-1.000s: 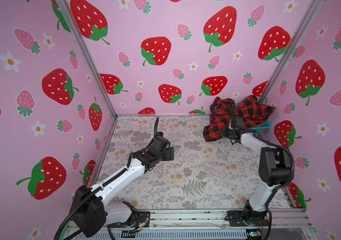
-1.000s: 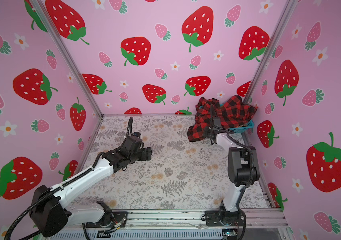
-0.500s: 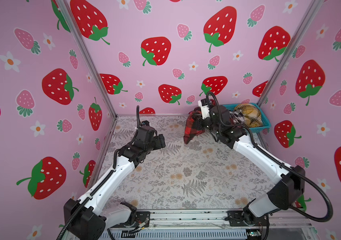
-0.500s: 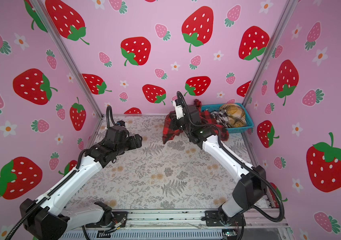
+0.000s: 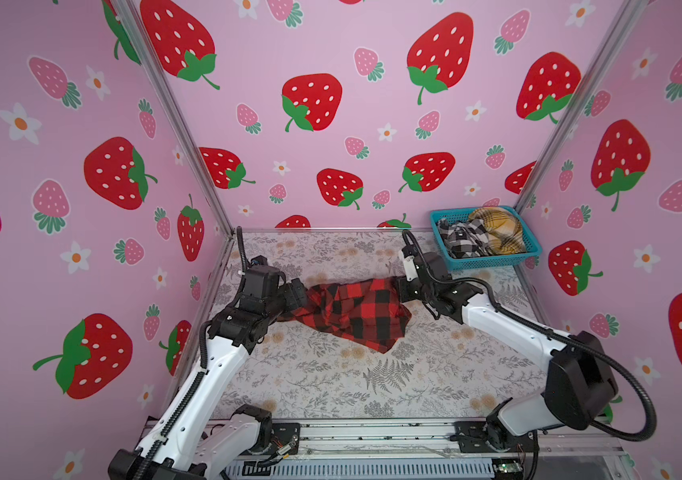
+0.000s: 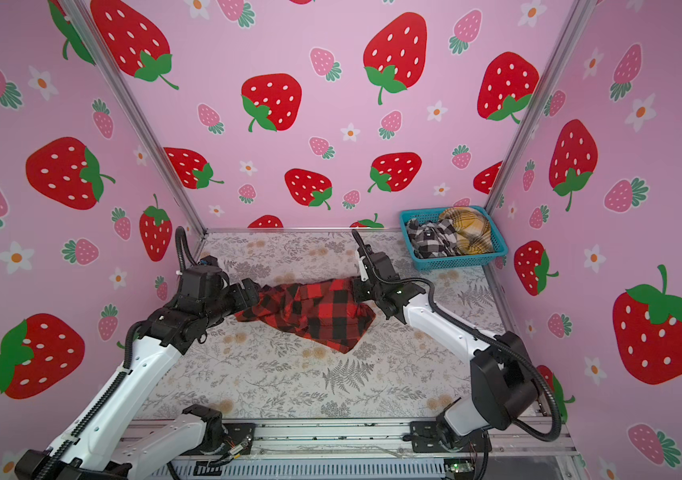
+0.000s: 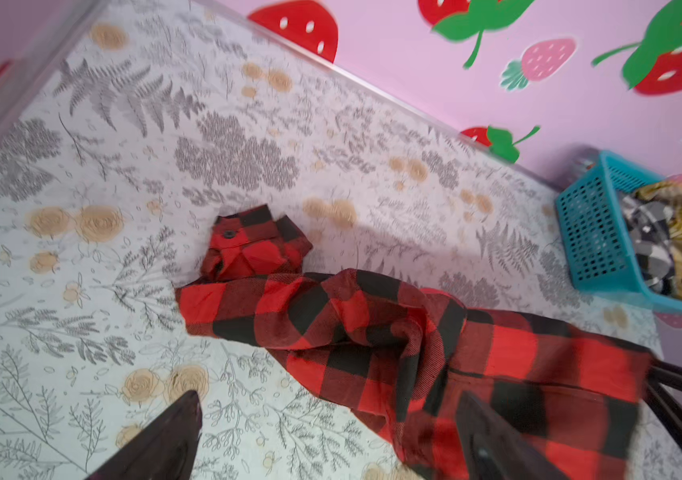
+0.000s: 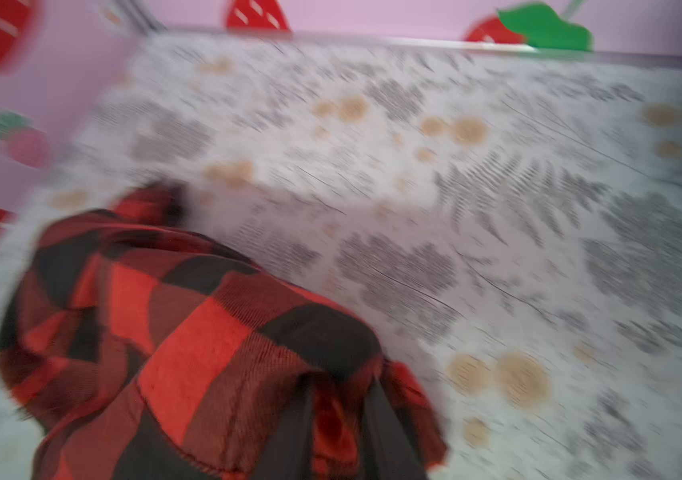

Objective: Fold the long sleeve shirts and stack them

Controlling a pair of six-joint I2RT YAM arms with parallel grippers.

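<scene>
Red-and-black shirt (image 5: 356, 311) laid crumpled on the bench (image 5: 331, 386), left jaws spread wide over one end, right jaws around a fold, grip not discernible.

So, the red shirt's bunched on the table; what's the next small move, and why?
Probably close the left gripper on the red-and-black shirt: its jaws stand open over one end of the fabric, the right gripper sits at the opposite end, and the shirt lies crumpled, needing spreading before any fold.
</scene>
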